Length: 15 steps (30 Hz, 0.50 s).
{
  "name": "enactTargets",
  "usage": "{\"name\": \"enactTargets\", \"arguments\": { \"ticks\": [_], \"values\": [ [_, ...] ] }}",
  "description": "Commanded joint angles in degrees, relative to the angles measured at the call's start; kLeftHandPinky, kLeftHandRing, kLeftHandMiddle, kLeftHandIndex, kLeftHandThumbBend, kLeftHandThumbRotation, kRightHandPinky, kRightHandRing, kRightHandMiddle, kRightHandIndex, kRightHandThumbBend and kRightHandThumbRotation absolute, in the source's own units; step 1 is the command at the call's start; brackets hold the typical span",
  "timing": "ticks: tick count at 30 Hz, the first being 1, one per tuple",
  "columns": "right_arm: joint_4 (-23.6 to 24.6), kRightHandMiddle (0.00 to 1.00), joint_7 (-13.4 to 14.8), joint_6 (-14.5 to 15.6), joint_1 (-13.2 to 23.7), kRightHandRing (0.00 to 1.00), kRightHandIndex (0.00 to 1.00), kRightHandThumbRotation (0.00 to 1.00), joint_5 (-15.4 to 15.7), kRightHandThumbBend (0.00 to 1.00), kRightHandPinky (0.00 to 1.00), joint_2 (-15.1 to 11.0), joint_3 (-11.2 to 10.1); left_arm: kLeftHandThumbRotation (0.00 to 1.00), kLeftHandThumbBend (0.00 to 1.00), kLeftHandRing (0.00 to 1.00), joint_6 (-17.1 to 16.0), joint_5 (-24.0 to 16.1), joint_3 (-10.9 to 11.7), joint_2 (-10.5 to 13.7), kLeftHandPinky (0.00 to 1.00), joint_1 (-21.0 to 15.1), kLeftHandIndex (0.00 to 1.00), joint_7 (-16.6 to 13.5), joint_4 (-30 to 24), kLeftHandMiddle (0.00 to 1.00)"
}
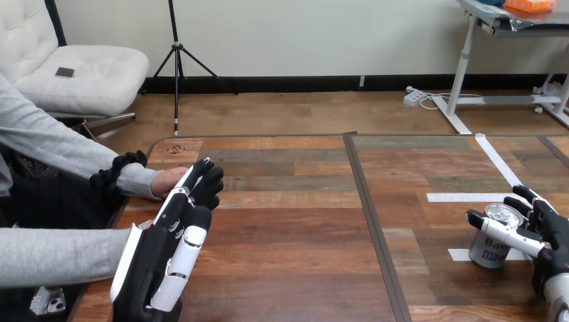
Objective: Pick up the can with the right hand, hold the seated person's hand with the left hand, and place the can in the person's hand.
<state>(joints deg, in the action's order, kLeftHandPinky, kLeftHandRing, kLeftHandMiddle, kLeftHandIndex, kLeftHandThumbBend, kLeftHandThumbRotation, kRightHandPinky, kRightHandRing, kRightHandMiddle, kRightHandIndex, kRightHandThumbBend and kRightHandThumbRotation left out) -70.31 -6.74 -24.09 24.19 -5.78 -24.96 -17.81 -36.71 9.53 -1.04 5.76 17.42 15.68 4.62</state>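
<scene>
At the near right the right hand (547,227) is open around the upright can (484,252) on the table (302,268), thumb across its front, while farther left the left hand (178,228) touches the person's hand (166,181), grip impossible to tell

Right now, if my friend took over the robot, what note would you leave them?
Left hand: lies over the person's hand at the table's left edge; whether it holds it is unclear.
Right hand: thumb and fingers open around the can, which stands upright on the table.
Done: right hand brought to the can.
Left: grasp and lift the can, make sure of the person's hand, place the can in it.
</scene>
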Motion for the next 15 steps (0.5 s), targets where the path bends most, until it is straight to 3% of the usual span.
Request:
{"name": "enactTargets", "arguments": {
  "ticks": [1,7,15],
  "values": [
    [1.37,0.87,0.53,0.15,4.95,0.89,0.88,0.03,0.6,1.0,0.88,-1.63,0.6,0.82,0.52,0.91,-0.76,0.55,0.41,-0.12,0.9,-2.59,0.91,0.16,-2.52,0.9],
    [1.51,0.86,1.37,-0.24,4.46,0.89,0.88,0.03,2.75,1.0,0.88,-2.4,2.16,0.83,0.49,0.91,-1.34,0.82,0.37,-0.22,0.9,-2.69,0.91,0.49,-2.15,0.9],
    [1.32,0.86,0.47,-0.52,4.02,0.89,0.88,0.02,2.69,1.0,0.88,-2.73,1.87,0.83,0.5,0.9,-0.87,0.08,0.44,-0.38,0.89,-2.16,0.9,-0.12,-2.85,0.9]
  ]
}}
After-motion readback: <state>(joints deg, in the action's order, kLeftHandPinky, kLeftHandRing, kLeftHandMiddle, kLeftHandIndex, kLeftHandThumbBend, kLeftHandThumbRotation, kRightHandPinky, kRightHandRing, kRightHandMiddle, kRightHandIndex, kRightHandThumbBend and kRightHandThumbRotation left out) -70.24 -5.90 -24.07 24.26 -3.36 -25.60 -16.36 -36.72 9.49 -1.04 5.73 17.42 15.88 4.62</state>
